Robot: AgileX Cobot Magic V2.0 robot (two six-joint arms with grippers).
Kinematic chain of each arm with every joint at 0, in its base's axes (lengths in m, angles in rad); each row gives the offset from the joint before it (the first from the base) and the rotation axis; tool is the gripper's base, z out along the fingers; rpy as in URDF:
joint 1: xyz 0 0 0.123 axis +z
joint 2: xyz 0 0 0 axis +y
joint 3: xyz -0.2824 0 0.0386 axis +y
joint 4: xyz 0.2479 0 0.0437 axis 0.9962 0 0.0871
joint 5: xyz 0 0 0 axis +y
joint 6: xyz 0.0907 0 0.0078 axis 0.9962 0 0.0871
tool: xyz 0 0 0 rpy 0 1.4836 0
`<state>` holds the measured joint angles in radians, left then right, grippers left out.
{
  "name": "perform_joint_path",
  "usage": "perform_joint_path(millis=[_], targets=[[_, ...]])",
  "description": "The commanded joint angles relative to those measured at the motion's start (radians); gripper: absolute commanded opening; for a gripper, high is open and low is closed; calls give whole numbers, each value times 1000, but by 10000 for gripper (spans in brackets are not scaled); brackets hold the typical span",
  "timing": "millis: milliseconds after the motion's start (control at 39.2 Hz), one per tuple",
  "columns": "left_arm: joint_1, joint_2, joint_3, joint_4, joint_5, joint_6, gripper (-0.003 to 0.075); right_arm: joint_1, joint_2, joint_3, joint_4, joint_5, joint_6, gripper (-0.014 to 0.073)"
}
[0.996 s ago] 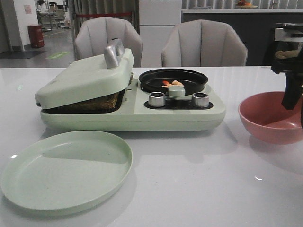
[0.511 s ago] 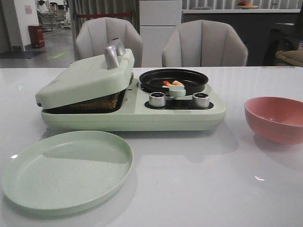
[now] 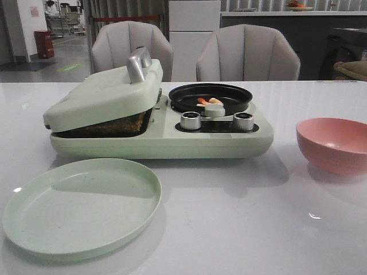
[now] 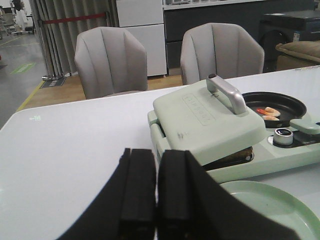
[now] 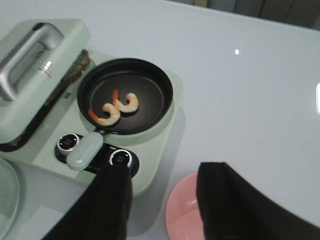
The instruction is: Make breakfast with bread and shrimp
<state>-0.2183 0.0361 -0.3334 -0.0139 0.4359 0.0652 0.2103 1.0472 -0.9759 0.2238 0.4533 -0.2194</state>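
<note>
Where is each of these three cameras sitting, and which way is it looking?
Front view: low at the table edge, facing forward over the plate and breakfast maker; no robot part shows.
Left wrist view: low over the table, facing the breakfast maker's lid; shut left gripper shows.
Right wrist view: high, looking down on the pan with shrimp; open right gripper shows.
All three share the pan and shrimp.

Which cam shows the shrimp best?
Right wrist view: it looks down into the black pan, both shrimp fully visible. Front view shows them low behind the pan rim; left wrist view shows them small, far off.
</note>
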Motion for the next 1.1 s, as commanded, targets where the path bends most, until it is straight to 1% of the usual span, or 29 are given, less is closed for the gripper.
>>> perform_joint_path(millis=[0, 102, 179, 409, 536, 664, 843, 894, 919, 1072], targets=[[-5, 13, -26, -15, -90, -11, 114, 44, -125, 81, 9, -182, -13, 426], [-5, 13, -26, -15, -90, -11, 114, 83, -245, 196, 11, -240, -13, 425], [-5, 13, -26, -15, -90, -11, 114, 99, -344, 269, 17, -253, -13, 425], [-5, 13, -26, -15, -90, -11, 114, 103, -666, 521, 19, -319, -13, 425], [-5, 13, -26, -15, -90, -11, 114, 103, -813, 621, 36, -304, -13, 425], [-5, 13, -26, -15, -90, -11, 114, 103, -885, 683, 36, -280, -13, 425], [-5, 13, -26, -15, -90, -11, 114, 103, -889, 728, 36, -329, -13, 420], [-5, 13, -26, -15, -90, -11, 114, 103, -889, 730, 36, -344, -13, 393], [-5, 13, -26, -15, -90, -11, 114, 103, -889, 730, 36, -346, -13, 367], [-5, 13, -26, -16, -86, -11, 114, 103, -889, 730, 36, -339, -13, 147]])
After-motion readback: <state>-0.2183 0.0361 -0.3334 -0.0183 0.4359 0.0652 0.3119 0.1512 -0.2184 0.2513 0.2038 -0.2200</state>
